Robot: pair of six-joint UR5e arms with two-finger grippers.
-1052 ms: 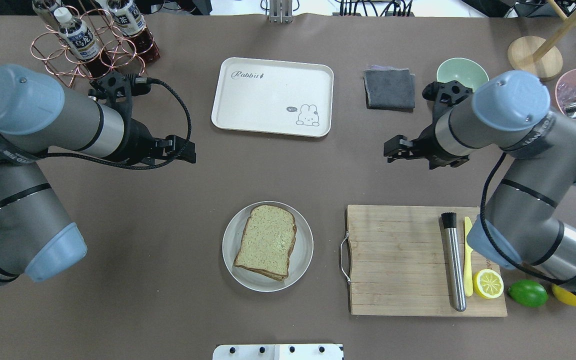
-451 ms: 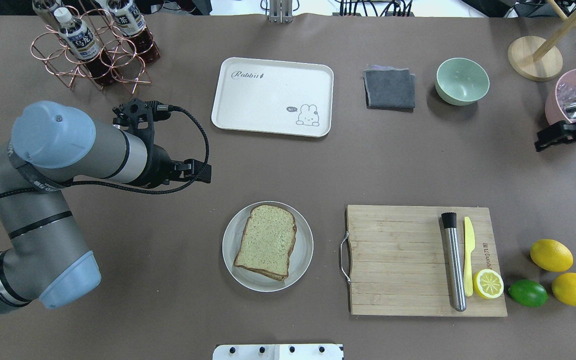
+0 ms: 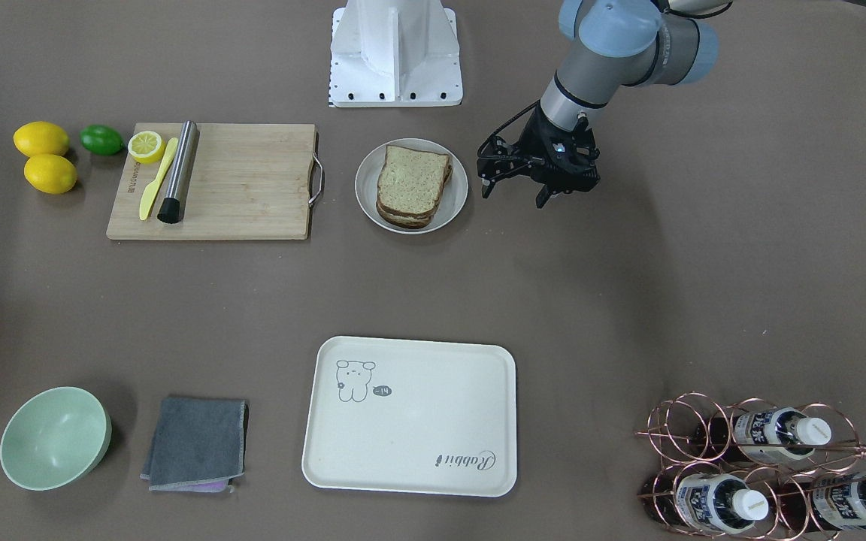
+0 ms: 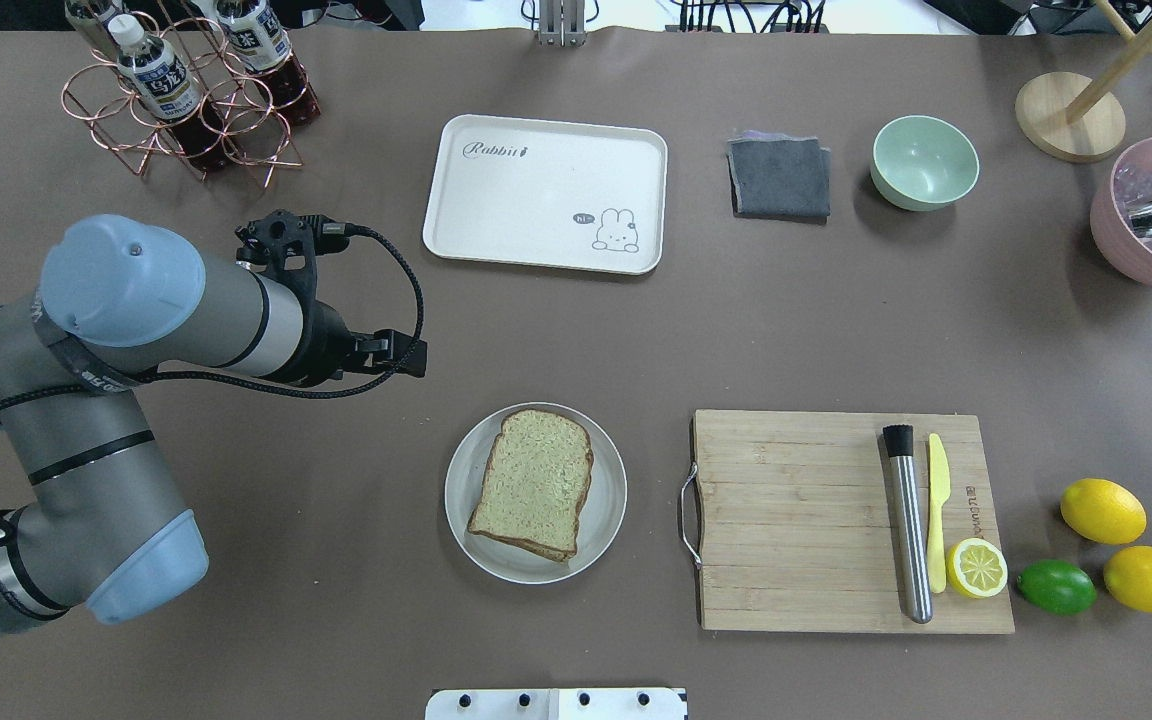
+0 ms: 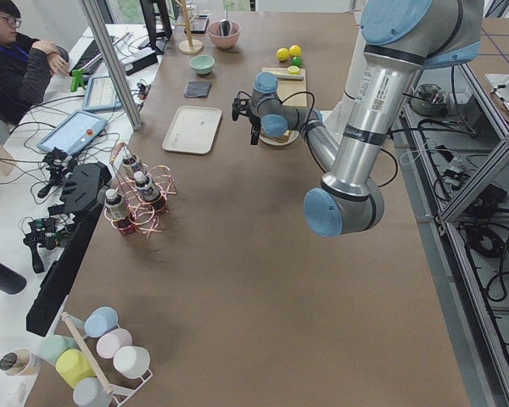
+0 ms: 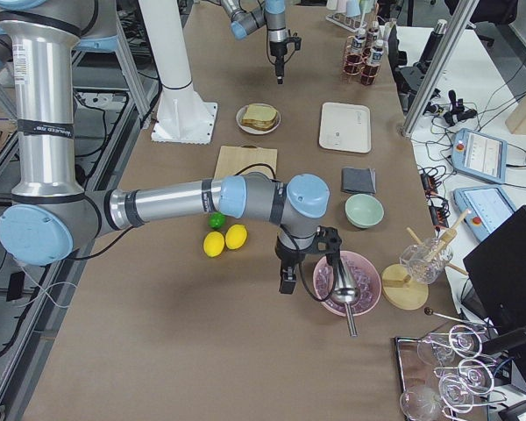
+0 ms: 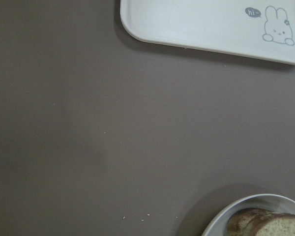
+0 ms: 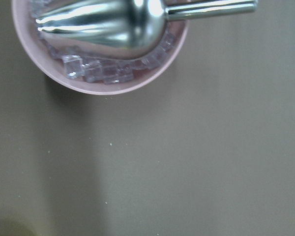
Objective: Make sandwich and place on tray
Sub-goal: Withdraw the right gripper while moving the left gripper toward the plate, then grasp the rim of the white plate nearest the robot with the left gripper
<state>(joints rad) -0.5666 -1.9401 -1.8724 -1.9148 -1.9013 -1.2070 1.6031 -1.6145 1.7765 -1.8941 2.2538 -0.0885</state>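
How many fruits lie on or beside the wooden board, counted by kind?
whole lemons: 2
half lemon: 1
lime: 1
Total: 4

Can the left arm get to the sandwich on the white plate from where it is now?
Probably yes. The left gripper hangs open over the table just beside the plate. Nothing stands between it and the sandwich, whose top slice is uncovered.

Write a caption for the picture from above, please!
Left gripper hovers near the sandwich on its plate, with the tray waiting farther back.
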